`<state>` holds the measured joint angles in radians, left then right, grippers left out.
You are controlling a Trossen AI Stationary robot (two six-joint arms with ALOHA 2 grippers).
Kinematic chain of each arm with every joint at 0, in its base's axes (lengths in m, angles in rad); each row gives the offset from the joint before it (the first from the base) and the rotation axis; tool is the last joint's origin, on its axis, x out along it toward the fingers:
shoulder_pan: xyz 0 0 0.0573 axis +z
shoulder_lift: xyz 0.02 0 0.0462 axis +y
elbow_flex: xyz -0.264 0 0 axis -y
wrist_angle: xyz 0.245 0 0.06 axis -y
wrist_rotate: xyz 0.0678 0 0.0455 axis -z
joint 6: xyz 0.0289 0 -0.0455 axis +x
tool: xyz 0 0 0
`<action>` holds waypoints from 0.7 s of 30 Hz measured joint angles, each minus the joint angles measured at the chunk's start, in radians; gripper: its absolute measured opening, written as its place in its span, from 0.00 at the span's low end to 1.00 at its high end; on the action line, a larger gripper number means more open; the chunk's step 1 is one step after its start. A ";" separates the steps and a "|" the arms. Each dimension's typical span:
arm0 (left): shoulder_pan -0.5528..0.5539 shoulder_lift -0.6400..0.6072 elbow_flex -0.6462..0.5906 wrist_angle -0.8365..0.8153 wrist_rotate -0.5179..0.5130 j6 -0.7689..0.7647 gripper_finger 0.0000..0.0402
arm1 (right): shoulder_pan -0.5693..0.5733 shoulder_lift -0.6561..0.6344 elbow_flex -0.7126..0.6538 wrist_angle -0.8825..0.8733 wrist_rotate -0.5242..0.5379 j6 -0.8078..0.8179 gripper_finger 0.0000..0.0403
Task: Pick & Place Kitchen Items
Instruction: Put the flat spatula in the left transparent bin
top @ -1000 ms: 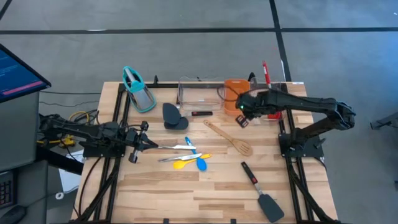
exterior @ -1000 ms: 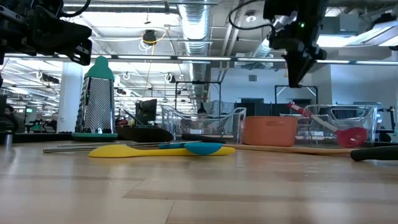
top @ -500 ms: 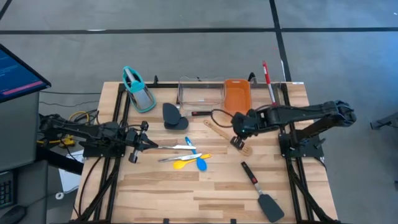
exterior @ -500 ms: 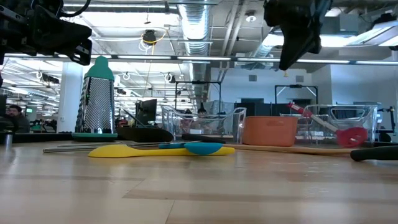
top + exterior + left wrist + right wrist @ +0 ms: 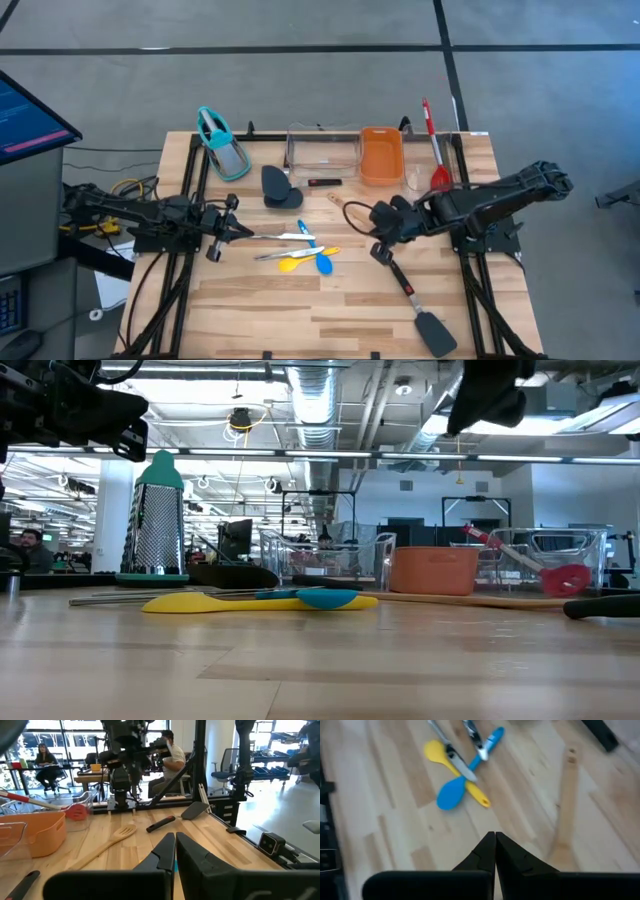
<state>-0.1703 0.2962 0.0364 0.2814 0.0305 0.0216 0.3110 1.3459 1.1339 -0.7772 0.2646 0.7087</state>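
The two silver knives, blue spoon and yellow spoon lie together mid-table. The wooden slotted spoon lies to their right, its bowl end hidden under my right gripper. The black spatula lies near the front right. The dark grey scoop lies behind the knives. The red spoon rests in a clear tray at the back right. My right gripper is shut and empty above the table beside the wooden spoon. My left gripper is shut and empty at the knives' left end.
An orange tub and a clear tray stand along the far edge. A teal-framed grater stands at the back left. Bare wood lies along the near edge left of the spatula. People sit at desks beyond the table.
My right gripper has swung from above the orange tub toward the table's near edge and slightly left, ending over the wooden spoon's bowl end. The tub, hidden under the arm before, now shows whole. My left arm has kept still.
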 joint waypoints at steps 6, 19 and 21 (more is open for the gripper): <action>0.000 0.000 0.000 0.006 0.000 0.000 0.01 | 0.046 0.000 0.000 0.083 0.012 0.000 0.00; 0.000 0.000 0.000 0.017 0.000 0.000 0.01 | 0.124 0.115 0.002 0.169 0.223 0.014 0.01; 0.000 0.000 0.000 0.022 0.000 0.000 0.01 | 0.119 0.166 0.001 0.234 0.213 -0.034 0.01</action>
<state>-0.1703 0.2962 0.0364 0.3039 0.0303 0.0216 0.4302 1.5119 1.1351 -0.5435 0.4777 0.6744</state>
